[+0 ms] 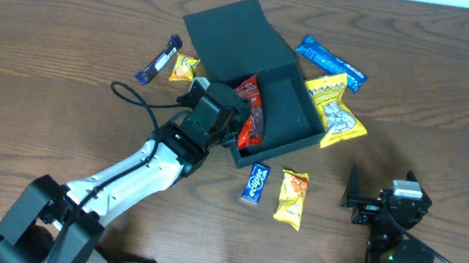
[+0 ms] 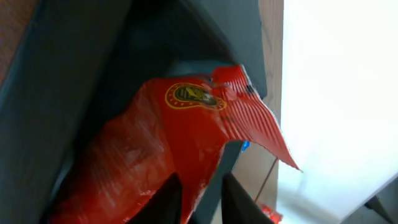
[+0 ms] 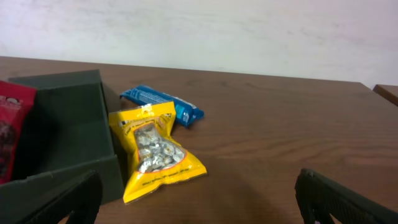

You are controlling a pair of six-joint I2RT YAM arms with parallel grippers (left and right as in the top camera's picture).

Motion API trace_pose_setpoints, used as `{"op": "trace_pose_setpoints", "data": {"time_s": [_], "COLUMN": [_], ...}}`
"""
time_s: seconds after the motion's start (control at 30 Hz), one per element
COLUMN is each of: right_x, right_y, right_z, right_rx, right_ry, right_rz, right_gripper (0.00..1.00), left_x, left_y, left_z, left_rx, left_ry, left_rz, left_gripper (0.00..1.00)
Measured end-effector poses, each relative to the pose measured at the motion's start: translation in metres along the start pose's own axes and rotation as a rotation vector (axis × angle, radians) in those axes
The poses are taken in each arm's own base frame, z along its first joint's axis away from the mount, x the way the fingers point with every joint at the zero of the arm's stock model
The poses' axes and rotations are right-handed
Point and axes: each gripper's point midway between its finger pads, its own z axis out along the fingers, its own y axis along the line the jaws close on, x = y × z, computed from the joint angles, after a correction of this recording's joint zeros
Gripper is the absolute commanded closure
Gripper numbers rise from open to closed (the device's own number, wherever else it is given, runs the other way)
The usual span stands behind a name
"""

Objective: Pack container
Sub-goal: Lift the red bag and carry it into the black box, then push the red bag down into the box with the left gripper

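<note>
Brown wood-grain worktop [image 1: 33,78] carrying a dark green container [image 1: 283,145] (flap lid open); blue packet [image 1: 330,62] and yellow windowed packet [image 1: 335,108] to one side; small blue bar [image 1: 255,182] and orange-yellow packet [image 1: 292,198] near its front wall; purple-blue bar [image 1: 158,60] and small yellow packet [image 1: 185,68] opposite.

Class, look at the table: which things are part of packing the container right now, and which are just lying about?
In the job: container; red packet inside it; left gripper, fingers either side of that packet.
Lying about, likely waiting: long blue packet; yellow nut packet; small blue packet; front orange-yellow packet; left orange-yellow packet; dark blue bar; right gripper, open.
</note>
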Motion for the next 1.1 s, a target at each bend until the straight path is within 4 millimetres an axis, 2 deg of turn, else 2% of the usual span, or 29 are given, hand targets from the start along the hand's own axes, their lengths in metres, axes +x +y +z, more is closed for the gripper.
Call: {"op": "trace_pose_setpoints", "data": {"time_s": [0.13,0.2,0.23,0.3,0.47,0.83,0.93,1.1], "right_x": [0.0,0.0,0.0,0.0,0.0,0.0,0.0,0.0], "right_y": [0.0,0.0,0.0,0.0,0.0,0.0,0.0,0.0], "right_z": [0.0,0.0,0.0,0.0,0.0,0.0,0.0,0.0], "right_rx": [0.0,0.0,0.0,0.0,0.0,0.0,0.0,0.0], "right_ry": [0.0,0.0,0.0,0.0,0.0,0.0,0.0,0.0], "right_rz": [0.0,0.0,0.0,0.0,0.0,0.0,0.0,0.0], "right_gripper": [0.01,0.01,0.01,0.01,0.01,0.01,0.01,0.01], "left_x": [-0.005,-0.01,-0.012,-0.014,-0.015,-0.016,-0.023,-0.047], "left_y": [0.0,-0.002,-0.003,0.0,0.024,0.028,0.028,0.029], "left_z": [0.0,0.0,0.0,0.0,-0.002,-0.004,-0.005,-0.006], "left_rx": [0.001,0.007,0.008,-0.002,-0.104,-0.137,-0.143,-0.154], "left_ry": [-0.011,-0.019,-0.023,-0.025,-0.028,-0.022,-0.025,-0.05], "left_rz": [-0.011,-0.02,-0.026,-0.025,-0.013,0.12,0.148,0.186], "left_gripper": [0.55,0.51,0.46,0.46,0.45,0.45,0.45,0.45]}}
